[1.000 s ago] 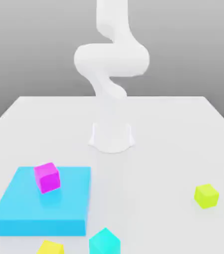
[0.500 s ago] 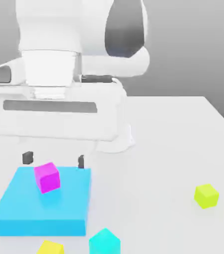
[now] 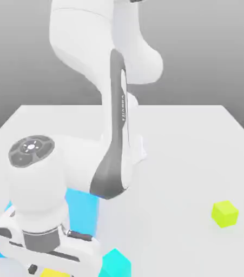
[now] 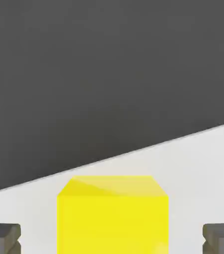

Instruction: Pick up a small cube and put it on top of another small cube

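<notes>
We are watching the pick step of the stacking task: the gripper [image 4: 112,240] is straddling the small bright-yellow cube [image 4: 112,216], which is sitting on the white table [image 4: 203,163] squarely between its two dark fingertips [image 4: 2,238]. The jaws are standing spread, with table showing in a gap on each side of the cube, so nothing is being pinched yet. In the exterior view the arm is bending low over the near table edge, and a yellow sliver [image 3: 55,273] is peeking out just under the hand. A cyan cube [image 3: 116,263] is lying just beside the hand; a lime cube [image 3: 224,213] is sitting well apart from it. Next, we judge, the fingers need to be pressing in evenly on both faces before any lift toward another cube.
</notes>
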Robot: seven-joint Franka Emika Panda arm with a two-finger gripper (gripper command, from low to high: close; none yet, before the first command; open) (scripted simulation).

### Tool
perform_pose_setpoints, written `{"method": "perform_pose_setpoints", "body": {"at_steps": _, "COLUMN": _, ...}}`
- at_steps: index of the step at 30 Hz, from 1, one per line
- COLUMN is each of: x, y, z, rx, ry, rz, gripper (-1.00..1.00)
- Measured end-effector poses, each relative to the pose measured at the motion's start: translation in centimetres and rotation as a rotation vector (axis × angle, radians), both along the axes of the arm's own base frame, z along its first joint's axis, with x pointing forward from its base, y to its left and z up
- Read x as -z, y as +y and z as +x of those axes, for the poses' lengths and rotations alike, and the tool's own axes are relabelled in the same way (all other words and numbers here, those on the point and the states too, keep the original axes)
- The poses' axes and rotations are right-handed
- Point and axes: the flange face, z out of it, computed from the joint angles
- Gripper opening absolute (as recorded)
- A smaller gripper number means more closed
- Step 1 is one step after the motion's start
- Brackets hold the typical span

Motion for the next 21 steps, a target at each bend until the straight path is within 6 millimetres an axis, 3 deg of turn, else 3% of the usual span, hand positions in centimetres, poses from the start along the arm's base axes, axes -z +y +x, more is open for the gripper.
{"method": "perform_pose_setpoints", "body": {"at_steps": 5, "x": 0.2, "y": 0.0, "z": 0.0, "rx": 0.000, "ry": 0.000, "rz": 0.000, "gripper": -1.00}}
{"method": "perform_pose_setpoints", "body": {"at_steps": 9, "x": -4.6, "y": 0.1, "z": 0.0, "rx": 0.000, "ry": 0.001, "rz": 0.001, "gripper": -1.00}}
{"method": "perform_pose_setpoints", "body": {"at_steps": 10, "x": -5.5, "y": 1.8, "z": 0.0, "rx": -0.021, "ry": 0.000, "rz": 0.006, "gripper": -1.00}}
{"method": "perform_pose_setpoints", "body": {"at_steps": 15, "x": -7.4, "y": 14.4, "z": -1.6, "rx": -0.189, "ry": 0.001, "rz": 0.030, "gripper": -1.00}}
{"method": "perform_pose_setpoints", "body": {"at_steps": 18, "x": -8.3, "y": 22.0, "z": -4.3, "rx": -0.304, "ry": 0.003, "rz": 0.035, "gripper": -1.00}}
{"method": "perform_pose_setpoints", "body": {"at_steps": 21, "x": -9.2, "y": 29.6, "z": -8.7, "rx": -0.435, "ry": 0.005, "rz": 0.032, "gripper": -1.00}}
